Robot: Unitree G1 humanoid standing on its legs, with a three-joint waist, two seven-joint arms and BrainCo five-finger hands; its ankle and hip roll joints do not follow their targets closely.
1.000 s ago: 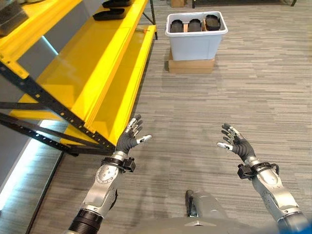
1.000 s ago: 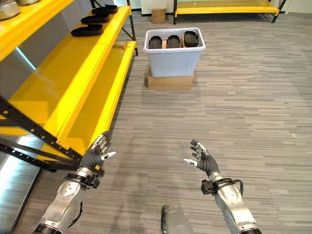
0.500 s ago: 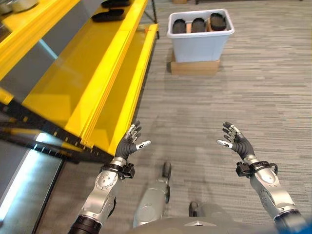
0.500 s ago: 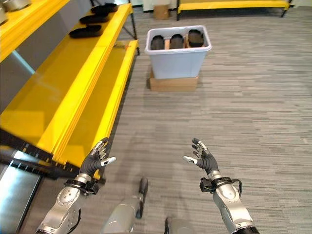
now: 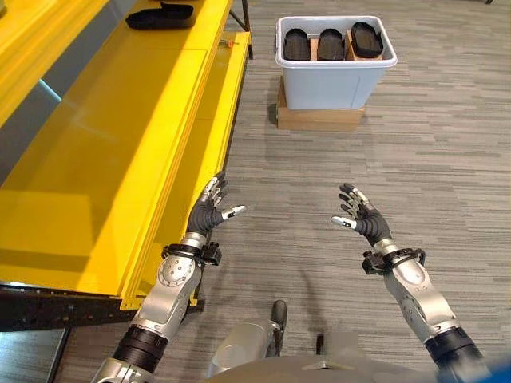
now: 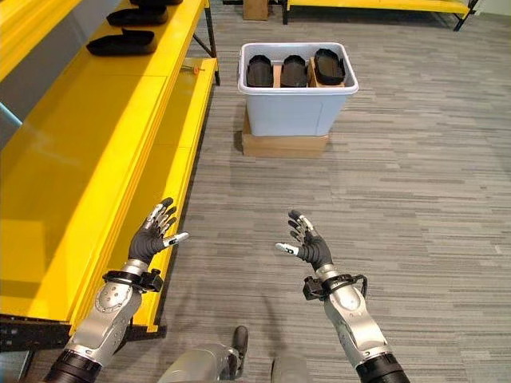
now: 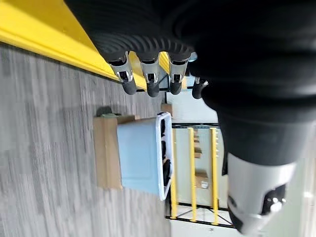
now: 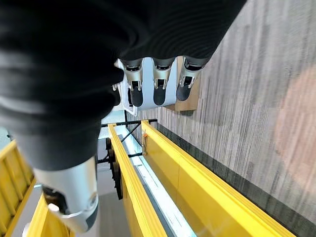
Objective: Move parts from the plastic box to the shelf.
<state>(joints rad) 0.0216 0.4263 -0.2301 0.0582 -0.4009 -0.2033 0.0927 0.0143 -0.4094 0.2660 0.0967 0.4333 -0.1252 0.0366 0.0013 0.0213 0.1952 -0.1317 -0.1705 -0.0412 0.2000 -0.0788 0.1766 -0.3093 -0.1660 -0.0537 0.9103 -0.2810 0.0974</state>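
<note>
A pale plastic box (image 5: 335, 73) stands on a cardboard base (image 5: 319, 116) on the floor ahead, holding three black parts (image 5: 331, 43) side by side. Three more black parts (image 6: 120, 41) lie on the yellow shelf (image 5: 96, 152) at the far left. My left hand (image 5: 209, 214) is raised next to the shelf's front edge, fingers straight and empty. My right hand (image 5: 361, 223) is raised to the right of it, also open and empty. Both hands are well short of the box. The left wrist view shows the box (image 7: 140, 157) beyond the fingers (image 7: 148, 79).
The yellow shelf runs along my left side, its lower lip (image 5: 215, 152) jutting over the grey plank floor (image 5: 431, 159). Another yellow rack (image 6: 367, 6) stands at the far back. Open floor lies between my hands and the box.
The camera has moved forward and the box now looks closer. Both hands stay raised and open, the right one sitting a little further left in view.
</note>
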